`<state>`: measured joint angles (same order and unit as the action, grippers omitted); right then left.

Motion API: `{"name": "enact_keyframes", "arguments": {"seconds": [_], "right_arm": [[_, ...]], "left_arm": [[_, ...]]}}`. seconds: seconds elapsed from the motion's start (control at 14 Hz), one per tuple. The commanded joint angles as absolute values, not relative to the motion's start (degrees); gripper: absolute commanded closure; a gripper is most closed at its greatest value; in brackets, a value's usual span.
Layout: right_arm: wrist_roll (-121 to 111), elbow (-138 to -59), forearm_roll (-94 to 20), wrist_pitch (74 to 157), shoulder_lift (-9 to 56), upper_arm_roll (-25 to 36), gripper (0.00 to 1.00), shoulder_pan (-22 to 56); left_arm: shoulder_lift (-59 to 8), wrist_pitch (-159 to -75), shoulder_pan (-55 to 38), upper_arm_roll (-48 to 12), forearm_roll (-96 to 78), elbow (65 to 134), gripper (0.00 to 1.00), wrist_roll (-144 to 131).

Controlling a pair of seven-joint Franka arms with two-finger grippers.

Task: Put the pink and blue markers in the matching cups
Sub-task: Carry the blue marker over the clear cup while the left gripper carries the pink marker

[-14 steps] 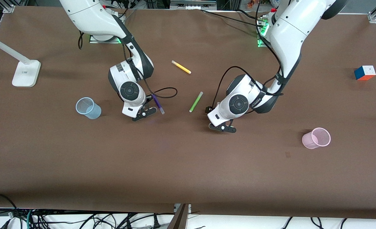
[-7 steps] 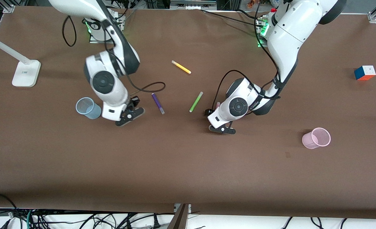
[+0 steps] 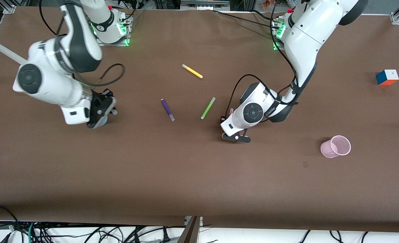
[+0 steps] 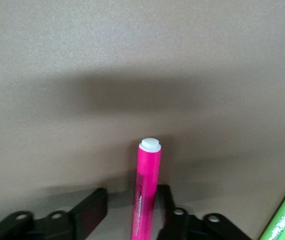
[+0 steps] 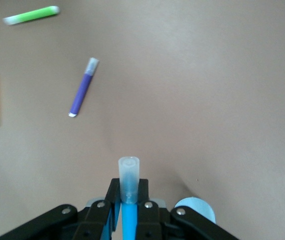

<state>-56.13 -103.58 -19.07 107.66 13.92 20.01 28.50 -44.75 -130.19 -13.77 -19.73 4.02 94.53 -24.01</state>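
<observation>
We are holding the blue marker [image 5: 129, 200] clamped in our right gripper [image 3: 99, 114] on its way to the blue cup [image 5: 195, 210], while our left gripper [image 3: 235, 136] is straddling the pink marker [image 4: 147, 190], not yet closed.

I swung the right arm away from the purple pen [image 3: 167, 109] toward its own end of the table, and the right gripper [image 3: 99, 116] was still on its way to the light blue cup [image 5: 195, 210], now mostly hidden behind it, with the blue marker [image 5: 129, 195] clamped between its fingers. The left gripper [image 3: 236, 137] settled slightly lower onto the pink marker [image 4: 147, 187], the jaws drawing closer together.
</observation>
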Motion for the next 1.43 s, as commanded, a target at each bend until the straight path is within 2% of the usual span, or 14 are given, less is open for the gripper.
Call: {"name": "enact_keyframes", "arguments": {"seconds": [0.0,0.21,0.36,0.5,0.79,1.07,1.14,1.21,1.36], "right_arm": [[-74.9,-104.5,-27.9,104.0,14.1,25.4,1.0,28.4],[-95.4,-105.0,-33.6,101.3,16.1,26.3,1.0,23.9],[-105.2,-105.6,-37.0,98.4,17.9,26.2,1.0,20.0],[-115.4,-106.6,-42.0,95.0,20.9,26.3,1.0,16.6],[-120.7,-106.6,-42.9,92.9,23.1,26.2,1.0,14.3],[-124.8,-106.5,-42.9,92.7,24.3,26.2,1.0,13.4],[-124.2,-106.4,-43.0,92.6,24.3,26.2,0.47,13.1],[-123.1,-105.9,-43.4,91.8,24.3,26.2,0.0,12.2],[-113.5,-102.9,-44.1,89.3,24.2,26.3,0.0,11.9]], "left_arm": [[-44.1,-130.6,-14.6,-19.4,7.1,95.5,0.85,-26.8],[-43.6,-130.5,-14.8,-19.4,7.1,95.5,1.0,-26.9],[-41.7,-128.8,-14.2,-19.5,7.1,95.5,1.0,-27.6],[-37.5,-122.3,-13.4,-19.6,7.1,94.7,1.0,-27.4],[-28.4,-110.0,-10.2,-19.5,7.1,94.4,1.0,-22.6],[-23.1,-106.4,-0.6,-19.6,7.1,94.4,1.0,-1.2],[-22.6,-106.5,2.2,-19.6,7.1,94.3,1.0,4.9],[-22.3,-106.7,5.1,-19.6,7.1,94.3,1.0,10.5],[-22.0,-107.3,9.8,-19.7,7.1,94.2,1.0,22.0]]}}
